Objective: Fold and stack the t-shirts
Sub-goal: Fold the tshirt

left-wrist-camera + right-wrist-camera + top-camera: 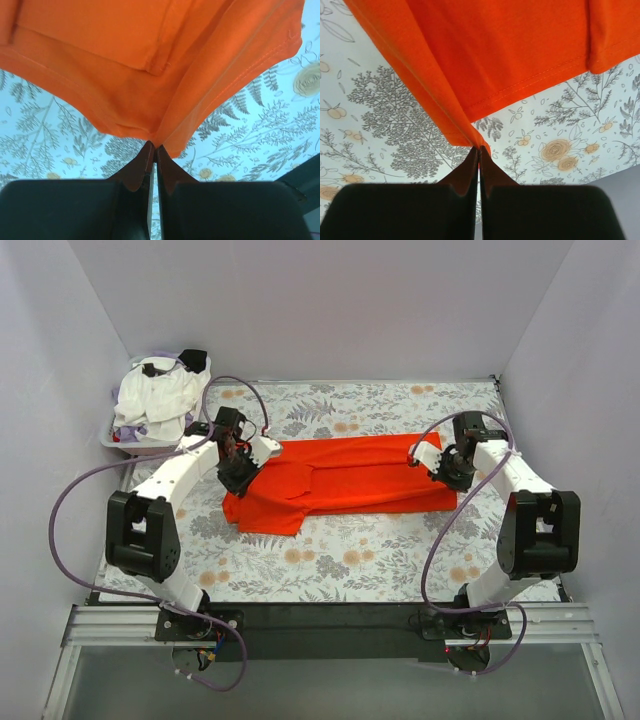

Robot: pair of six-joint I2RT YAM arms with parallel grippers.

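Orange-red t-shirt (350, 475) half-folded mid-table, left gripper (154, 148) and right gripper (480, 149) pinching it; white t-shirts (155, 400), far-left corner, apparently unfolded.

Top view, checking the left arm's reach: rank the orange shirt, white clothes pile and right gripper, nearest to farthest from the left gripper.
1. Orange shirt, held by the left gripper.
2. White clothes pile, back left corner.
3. Right gripper, at the shirt's right end.
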